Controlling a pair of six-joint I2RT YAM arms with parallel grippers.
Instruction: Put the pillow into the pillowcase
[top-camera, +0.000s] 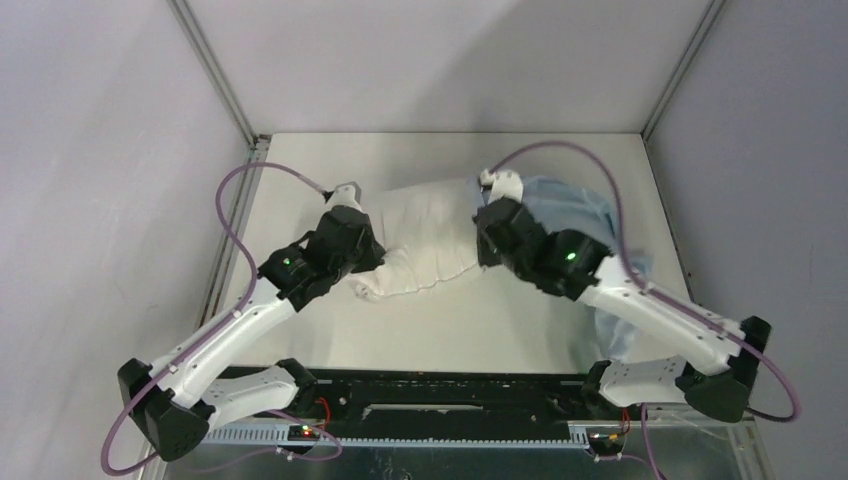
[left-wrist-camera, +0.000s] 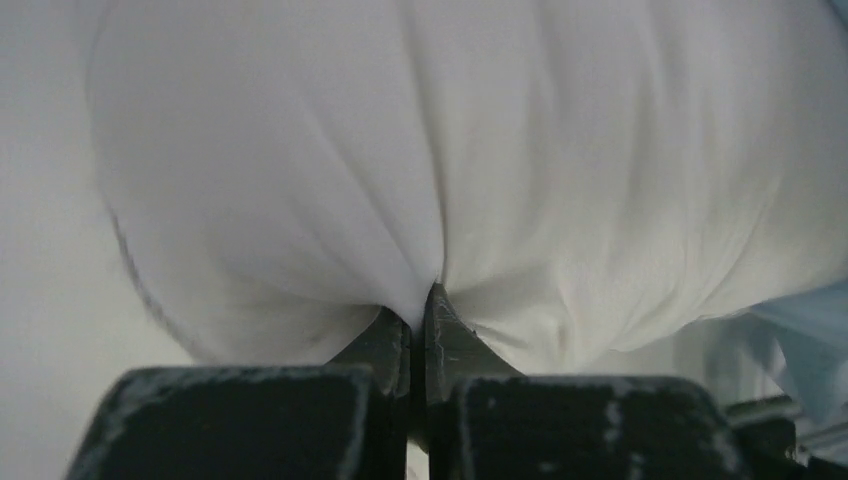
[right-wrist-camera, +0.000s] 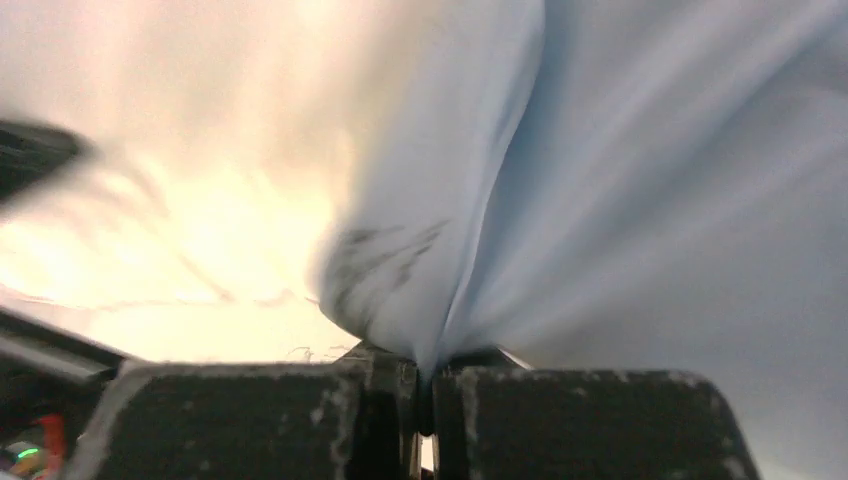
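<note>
Overhead view: the pillow (top-camera: 430, 245) lies across the middle of the counter (top-camera: 450, 330), its long axis running from 9 o'clock to 3 o'clock, with the pillowcase (top-camera: 580, 210) spread at the 2 to 3 o'clock side and trailing toward the counter's 4 o'clock edge. The right arm's wrist covers the place where the two meet, so it cannot be told whether any of the pillow is yet inside the sack. Left wrist view: the left pincer (left-wrist-camera: 420, 320) is pressed together on a fold of white fabric at the pillow's 9 o'clock end, and the cloth gathers into creases at the tips. Right wrist view: the right pincer (right-wrist-camera: 425, 365) is pressed together on a pleat of the blue fabric, apparently near the sack's mouth, though the picture is blurred. The step in hand is judged to be insertion, one arm feeding the pillow and the other holding the opening. The next move would call for pushing the pillow toward 3 o'clock while the blue edge is drawn toward 9 o'clock over it, neither pinch slipping.
</note>
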